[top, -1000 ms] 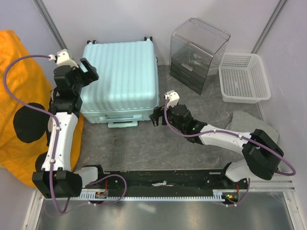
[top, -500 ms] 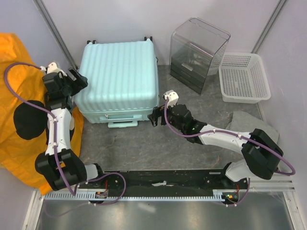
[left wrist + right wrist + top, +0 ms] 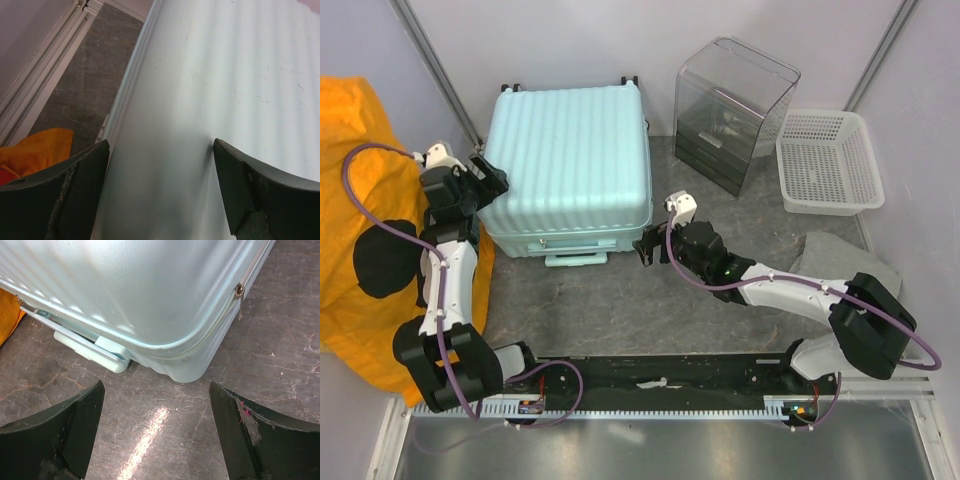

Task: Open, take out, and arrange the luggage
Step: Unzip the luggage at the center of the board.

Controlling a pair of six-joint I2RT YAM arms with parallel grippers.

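The mint ribbed luggage (image 3: 570, 160) lies flat and closed at the back left of the table. My left gripper (image 3: 488, 177) is open at its left edge, about halfway along; in the left wrist view the shell (image 3: 215, 90) fills the space between the fingers. My right gripper (image 3: 648, 248) is open and empty just off the near right corner. The right wrist view shows that corner (image 3: 190, 365), the zipper pull (image 3: 240, 290) and the pale handle (image 3: 95, 347) on the near side.
A clear plastic box (image 3: 735, 110) stands behind right of the suitcase. A white mesh basket (image 3: 827, 160) sits at the far right. A grey cloth (image 3: 840, 255) lies near the right arm. Orange fabric (image 3: 350, 200) hangs on the left.
My left arm swung down and left from over the suitcase's left side, then settled with its gripper at the middle of the left edge. The right gripper barely moved.
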